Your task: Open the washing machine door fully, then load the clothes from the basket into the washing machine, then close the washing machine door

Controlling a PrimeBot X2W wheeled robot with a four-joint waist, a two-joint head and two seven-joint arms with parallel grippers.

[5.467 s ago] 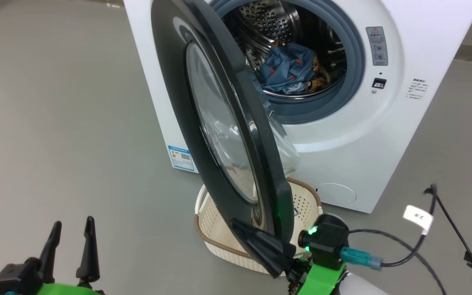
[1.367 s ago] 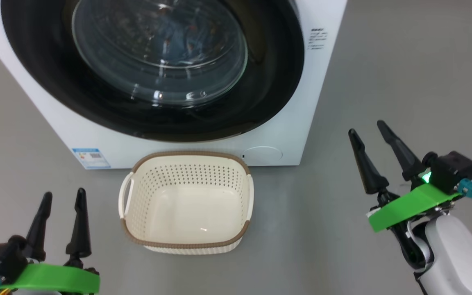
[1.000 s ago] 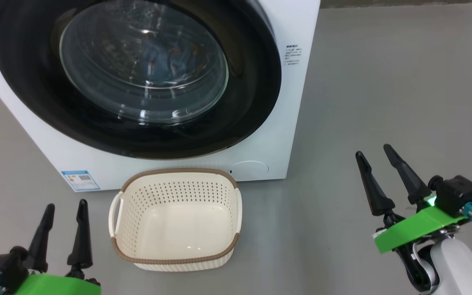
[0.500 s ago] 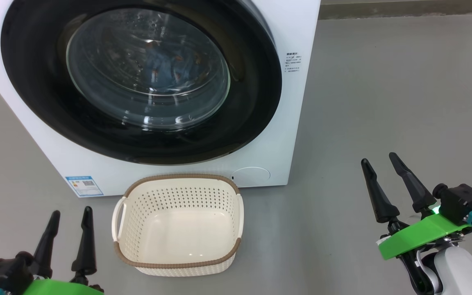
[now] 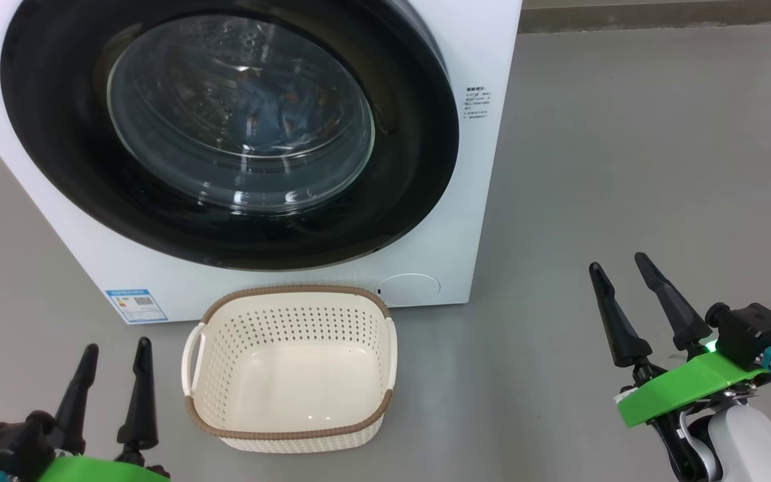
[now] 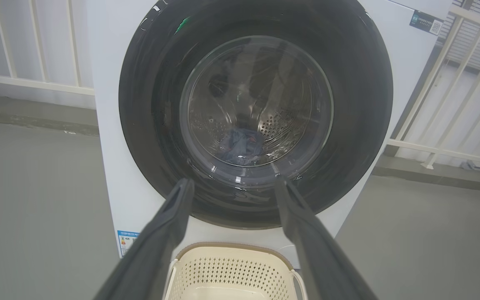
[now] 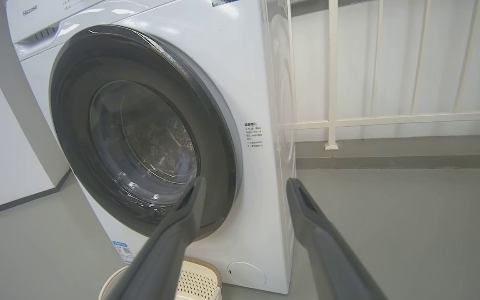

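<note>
Both arms are clear of everything: the left gripper [image 5: 117, 345] at the lower left and the right gripper [image 5: 616, 261] at the lower right, each with its fingers spread and holding nothing. The washing machine door [image 5: 419, 134] sits shut against the white washing machine [image 5: 492, 47], and the blue clothes [image 5: 278, 110] lie inside behind its glass window [image 5: 225, 174] (dimly seen). The cream basket [image 5: 292, 292] stands empty on the grey floor [image 5: 626, 167] just before the machine, between the two grippers.
</note>
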